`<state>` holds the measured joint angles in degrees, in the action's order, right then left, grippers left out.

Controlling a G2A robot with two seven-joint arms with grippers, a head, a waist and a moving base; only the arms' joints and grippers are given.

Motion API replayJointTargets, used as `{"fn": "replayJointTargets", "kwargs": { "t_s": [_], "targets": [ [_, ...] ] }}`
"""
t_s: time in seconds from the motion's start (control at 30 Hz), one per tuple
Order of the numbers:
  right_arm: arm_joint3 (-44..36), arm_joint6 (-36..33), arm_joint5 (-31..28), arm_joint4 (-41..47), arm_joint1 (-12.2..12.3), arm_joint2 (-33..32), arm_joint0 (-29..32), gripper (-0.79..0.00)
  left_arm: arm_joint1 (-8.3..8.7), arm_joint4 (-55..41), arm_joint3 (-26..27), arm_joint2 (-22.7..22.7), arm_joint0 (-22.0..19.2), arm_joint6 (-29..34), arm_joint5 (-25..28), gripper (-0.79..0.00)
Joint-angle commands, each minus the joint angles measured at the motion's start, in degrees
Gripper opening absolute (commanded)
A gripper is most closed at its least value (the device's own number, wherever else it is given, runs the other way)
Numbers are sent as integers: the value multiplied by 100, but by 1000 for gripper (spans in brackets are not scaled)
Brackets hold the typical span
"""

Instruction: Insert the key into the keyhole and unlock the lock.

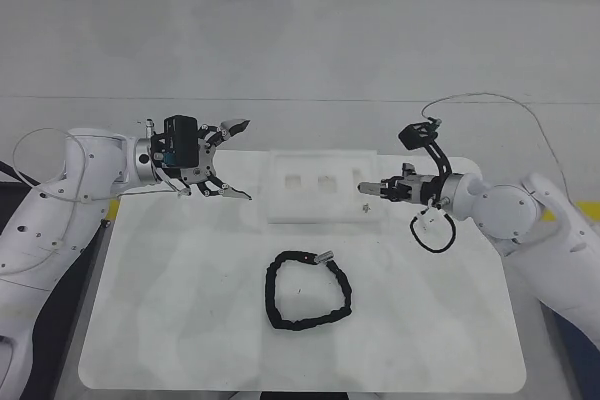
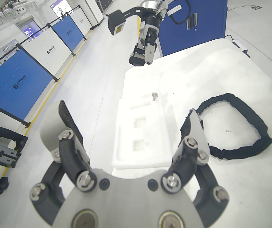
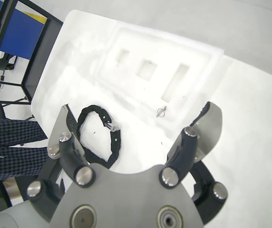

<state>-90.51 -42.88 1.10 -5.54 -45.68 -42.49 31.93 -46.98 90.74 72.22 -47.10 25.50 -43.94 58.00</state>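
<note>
The left tool [image 1: 235,160] hangs released, its fingers spread wide and holding nothing. It is above the far left part of the white bench [image 1: 180,300] and points toward the left end of a white foam tray [image 1: 320,157]. The right tool [image 1: 363,187] hovers over the tray's right end, aimed back at its partner. Its own wrist view shows the fingers [image 3: 62,124] parted with nothing between them.

Nearest the robot, in the middle of the bench, a black fabric-sleeved chain lock [image 1: 305,290] lies in a closed loop, well apart from both tools. Its silver cylinder [image 1: 327,257] sits at the loop's far right, with the keyhole face visible from the right wrist.

Beyond the chain, a small silver key [image 1: 365,208] on a ring lies flat on the near right part of the tray. It is just beside the largest of three rectangular recesses and almost under the right tool. The key touches neither tool and lies apart from the lock. The tray sits at the bench's far edge, between the two arms.
</note>
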Motion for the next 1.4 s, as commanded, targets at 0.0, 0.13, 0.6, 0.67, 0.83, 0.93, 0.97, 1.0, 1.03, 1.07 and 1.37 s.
{"fn": "replayJointTargets", "kwargs": {
  "t_s": [0.0, 0.13, 0.6, 0.67, 0.83, 0.93, 0.97, 1.0, 1.03, 1.07, 1.37],
  "targets": [
    [141, -16, 268, 275, -93, 99, -5, 0, 0, 0, 0, 0, 0, 0, 0, 0],
    [443, -269, 470, 73, -260, 397, -165, 0, 0, 0, 0, 0, 0, 0, 0, 0],
    [1070, -267, 449, 214, -624, 761, -377, 0, 0, 0, 0, 0, 0, 0, 0, 0],
    [1070, -267, 449, 214, -624, 761, -377, 0, 0, 0, 0, 0, 0, 0, 0, 0],
    [1070, -267, 449, 214, -624, 761, -377, 0, 0, 0, 0, 0, 0, 0, 0, 0],
    [1070, -267, 449, 214, -624, 761, -377, 0, 0, 0, 0, 0, 0, 0, 0, 0],
    [1070, -267, 449, 214, -624, 761, -377, 0, 0, 0, 0, 0, 0, 0, 0, 0],
    [1070, -267, 449, 214, -624, 761, -377, 0, 0, 0, 0, 0, 0, 0, 0, 0],
    [1069, -225, 451, 242, -625, 746, -362, 0, 0, 0, 0, 0, 0, 0, 0, 0],
    [1056, -160, 449, 269, -628, 724, -326, 0, 0, 0, 0, 0, 0, 0, 0, 0],
    [867, -532, 830, 26, -788, 815, -418, 0, 0, 0, 0, 0, 0, 0, 0, 0]
  ]
}}
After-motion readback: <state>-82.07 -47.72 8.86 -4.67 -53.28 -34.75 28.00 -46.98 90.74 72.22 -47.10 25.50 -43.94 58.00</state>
